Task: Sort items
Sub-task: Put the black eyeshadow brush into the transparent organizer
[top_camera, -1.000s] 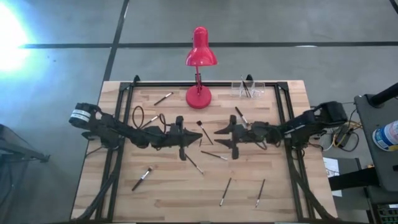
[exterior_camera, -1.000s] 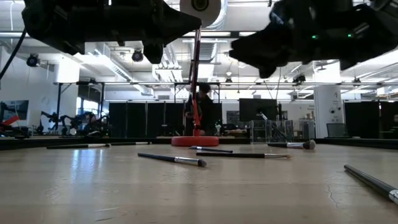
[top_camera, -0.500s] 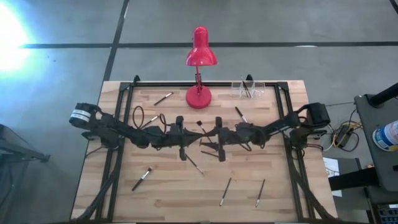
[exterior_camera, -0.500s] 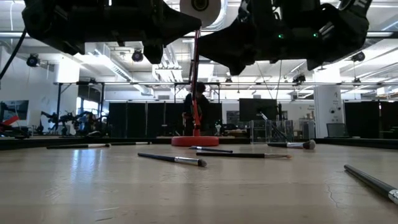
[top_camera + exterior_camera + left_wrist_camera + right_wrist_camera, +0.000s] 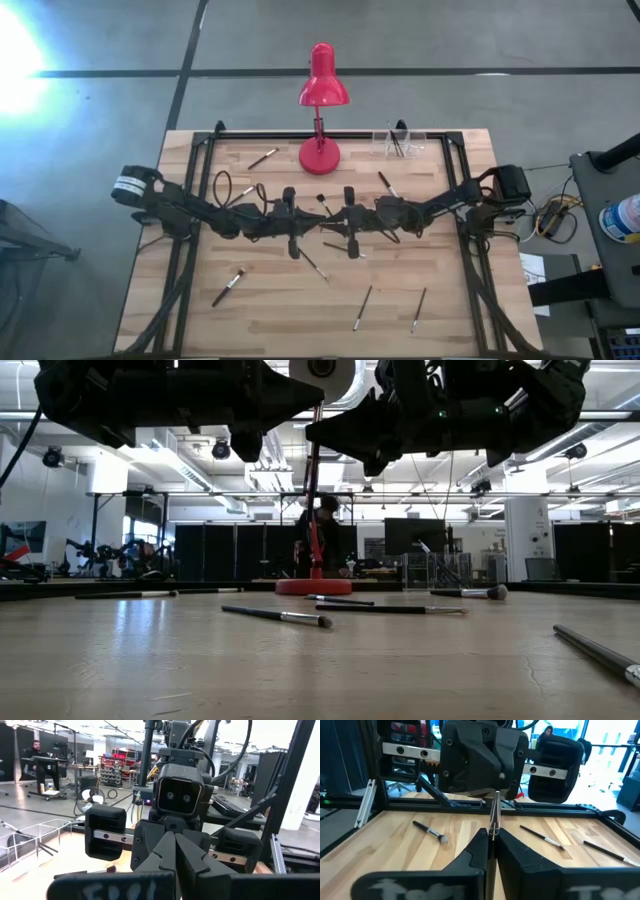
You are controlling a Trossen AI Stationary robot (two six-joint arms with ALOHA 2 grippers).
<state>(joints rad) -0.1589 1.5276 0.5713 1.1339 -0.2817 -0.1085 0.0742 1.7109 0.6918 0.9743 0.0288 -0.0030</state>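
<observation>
Brush pinched upright between right claw fingers, silvery ferrule rising above fingertips. Right claw now closer to left claw than a second ago, both raised over table centre, facing nose to nose. Left claw shut, still holding the brush's other end. Other brushes lie scattered on table around claws; red lamp beyond them.

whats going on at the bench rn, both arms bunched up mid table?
The right gripper is shut on a brush and holds it above mid-table, its other end still in the left gripper, which faces it close by. It looks like a handover, not yet done. The other brushes lie scattered on the table; a few stand in a clear holder at the far edge.
</observation>
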